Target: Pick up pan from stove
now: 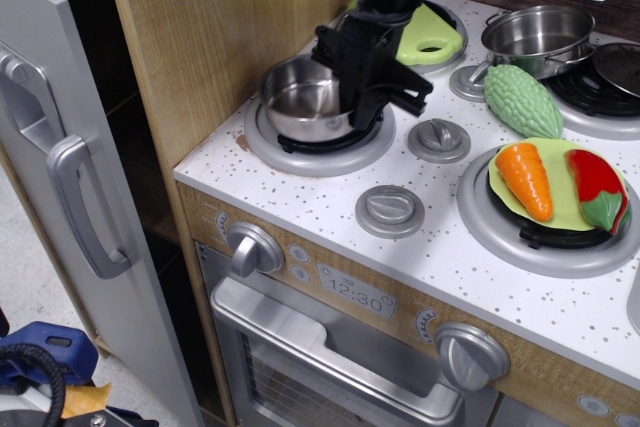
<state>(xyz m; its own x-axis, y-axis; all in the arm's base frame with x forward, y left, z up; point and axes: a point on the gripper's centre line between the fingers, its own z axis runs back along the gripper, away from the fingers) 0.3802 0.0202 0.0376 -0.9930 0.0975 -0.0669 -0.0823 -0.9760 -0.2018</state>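
Note:
The pan (300,102), a small shiny steel pot, sits over the grey burner ring (300,155) at the near left of the stove (330,197). It looks slightly tilted and its base is close to the burner. My black gripper (361,97) comes down from above and is shut on the pan's right rim, one finger inside and one outside. The arm hides the rim's far right part.
A wood-look wall (210,37) stands close on the pan's left. A green board (430,35) lies behind it. To the right are a wider steel pot (537,37), a green gourd (522,99), a carrot (524,179) and a red pepper (598,187). Three knobs (438,139) are on the top.

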